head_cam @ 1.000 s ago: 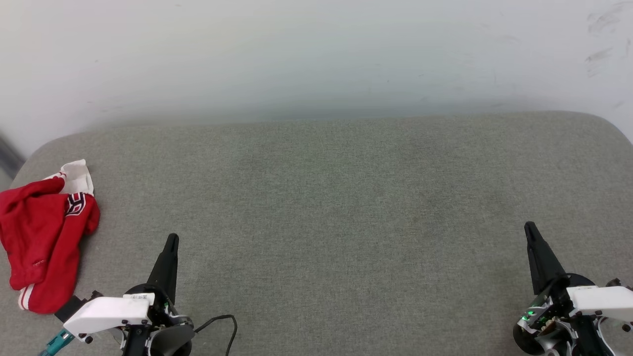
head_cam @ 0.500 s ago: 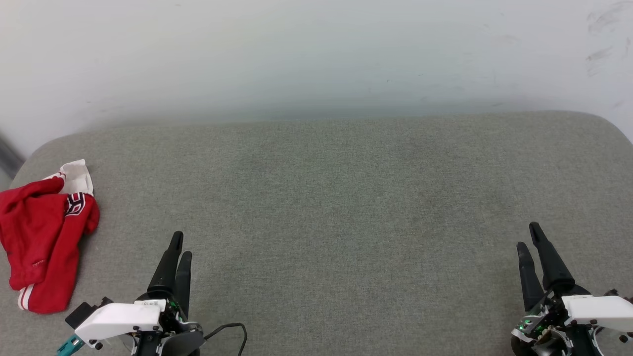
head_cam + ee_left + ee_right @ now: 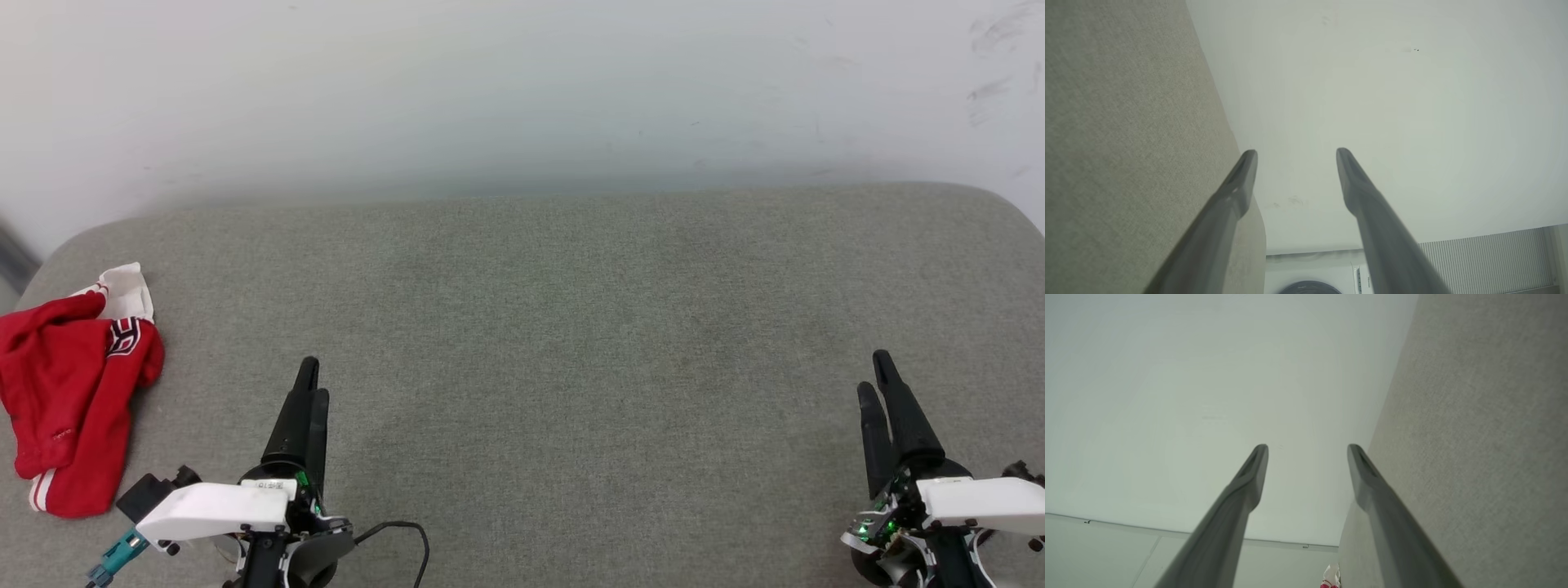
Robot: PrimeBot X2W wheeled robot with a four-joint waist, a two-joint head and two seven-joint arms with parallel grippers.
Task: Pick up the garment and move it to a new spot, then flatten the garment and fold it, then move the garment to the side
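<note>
Grey padded surface (image 3: 571,327): crumpled garment (image 3: 69,392) at its left edge; left and right jaws apart, empty

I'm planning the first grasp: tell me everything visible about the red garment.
The garment is red, of soft-looking cloth, crumpled in a loose heap, neither spread nor folded. A white part pokes out at its far end, red-white striped trim shows at the near end, and a bit of black, white-outlined lettering faces up. It lies on the grey fabric surface near its left edge; the left hand stands apart from it.
</note>
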